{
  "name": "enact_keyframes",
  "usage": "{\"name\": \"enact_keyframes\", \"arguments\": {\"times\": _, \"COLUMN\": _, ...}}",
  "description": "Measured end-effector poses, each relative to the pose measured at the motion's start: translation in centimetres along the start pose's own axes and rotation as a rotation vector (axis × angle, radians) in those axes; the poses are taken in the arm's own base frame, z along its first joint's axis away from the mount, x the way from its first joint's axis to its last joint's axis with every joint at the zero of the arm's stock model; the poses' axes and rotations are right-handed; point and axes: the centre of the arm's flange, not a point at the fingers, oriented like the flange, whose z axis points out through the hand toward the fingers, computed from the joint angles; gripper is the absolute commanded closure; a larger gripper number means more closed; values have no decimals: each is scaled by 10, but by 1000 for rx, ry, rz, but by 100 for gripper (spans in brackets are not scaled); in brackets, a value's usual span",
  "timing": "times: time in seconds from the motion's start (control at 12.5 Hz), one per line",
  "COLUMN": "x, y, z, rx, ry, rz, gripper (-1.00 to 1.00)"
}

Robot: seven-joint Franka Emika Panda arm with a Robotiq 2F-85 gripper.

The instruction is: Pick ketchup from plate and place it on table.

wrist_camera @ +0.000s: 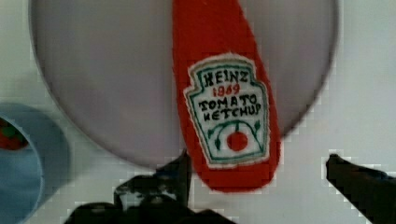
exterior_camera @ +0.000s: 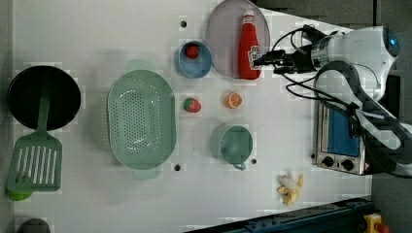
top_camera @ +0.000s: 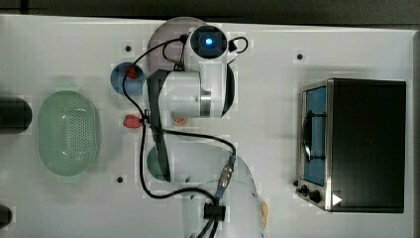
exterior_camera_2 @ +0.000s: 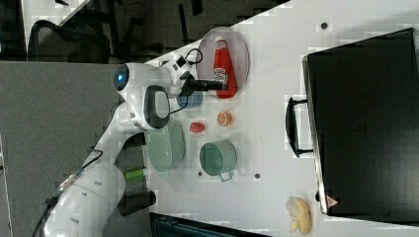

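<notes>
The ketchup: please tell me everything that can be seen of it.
The ketchup is a slim red bottle with a white cap and a white-and-green label. It lies flat on the mauve-grey plate, its base reaching past the plate's rim. The open gripper hovers at that base, not closed on it.

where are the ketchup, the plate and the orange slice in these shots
ketchup (exterior_camera: pixel 248 48), left view, middle of the red body.
plate (exterior_camera: pixel 223 41), left view, bare mauve-grey surface beside the bottle.
orange slice (exterior_camera: pixel 233 100), left view, centre of the cut face.
</notes>
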Motion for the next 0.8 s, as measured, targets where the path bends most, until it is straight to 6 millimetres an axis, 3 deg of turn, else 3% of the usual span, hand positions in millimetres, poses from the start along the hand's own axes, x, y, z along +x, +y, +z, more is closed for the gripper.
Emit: {"name": "enact_keyframes", "arguments": {"times": 0.8, "x": 43, "y": -17, "z": 72, "rx": -23, "ry": 58, "rz": -179, "gripper": -100}}
